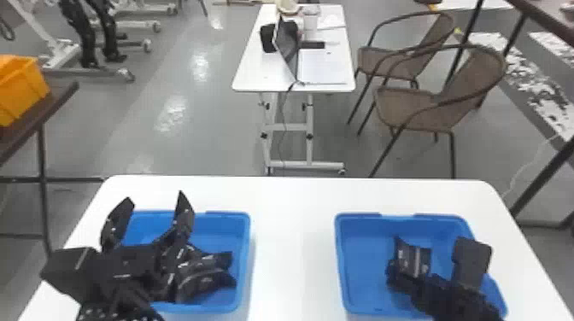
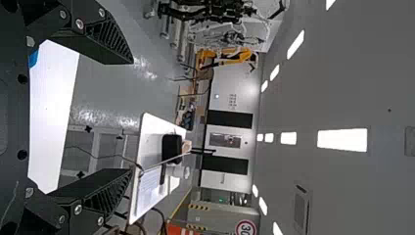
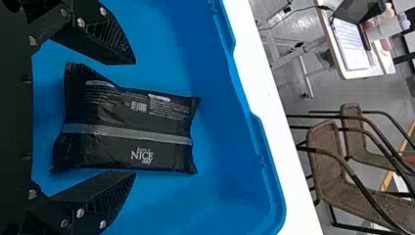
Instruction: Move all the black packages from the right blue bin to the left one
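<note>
One grey floor (image 1: 171,141) spreads through the room, under three tables. The near white table (image 1: 290,247) is widest in view; a dark-topped one (image 1: 60,96) at left bears one orange crate (image 1: 21,85), and a smaller white one (image 1: 252,72) farther off holds one open laptop (image 1: 287,42). Two brown woven chairs (image 1: 410,106) stand near that smaller one.

Two blue bins sit apart on the near table. The left bin (image 1: 246,256) holds more than one black package (image 1: 207,279); overlap and the arm prevent an exact count. The left gripper (image 1: 154,197) is over this bin, its two fingers spread with nothing between them. The right bin (image 1: 340,260) holds one visible black package (image 3: 127,129), lying between the parted fingers of the right gripper (image 1: 435,260), unclamped.
</note>
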Available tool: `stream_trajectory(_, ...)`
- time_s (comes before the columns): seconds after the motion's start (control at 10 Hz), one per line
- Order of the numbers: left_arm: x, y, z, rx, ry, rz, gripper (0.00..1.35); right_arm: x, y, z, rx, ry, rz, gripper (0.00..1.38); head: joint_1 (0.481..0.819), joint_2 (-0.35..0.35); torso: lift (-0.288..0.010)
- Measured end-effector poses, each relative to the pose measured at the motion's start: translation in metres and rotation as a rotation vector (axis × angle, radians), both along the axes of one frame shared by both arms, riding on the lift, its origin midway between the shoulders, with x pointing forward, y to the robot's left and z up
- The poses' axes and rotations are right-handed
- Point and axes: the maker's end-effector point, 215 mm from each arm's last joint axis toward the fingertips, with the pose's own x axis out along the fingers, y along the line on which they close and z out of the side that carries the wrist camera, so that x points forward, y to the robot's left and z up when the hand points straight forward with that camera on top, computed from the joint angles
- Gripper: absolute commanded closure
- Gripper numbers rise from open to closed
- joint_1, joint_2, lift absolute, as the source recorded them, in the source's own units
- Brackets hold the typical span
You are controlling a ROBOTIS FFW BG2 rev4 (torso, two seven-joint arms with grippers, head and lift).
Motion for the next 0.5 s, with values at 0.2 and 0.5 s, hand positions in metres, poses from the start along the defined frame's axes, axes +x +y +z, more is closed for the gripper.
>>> stream_trajectory(0.2, -0.001, 0.001, -0.001, -0.002, 0.001, 0.001, 0.25, -0.002, 0.003, -0.004, -0.003, 0.008, 0.005, 0.34, 0.695, 0.056, -0.042)
stream_trajectory(0.5, -0.001, 0.001, -0.002, -0.004, 0.004, 0.001, 0.25, -0.011, -0.002, -0.015, 0.032, 0.018, -0.046, 0.89, 0.695, 0.049, -0.042)
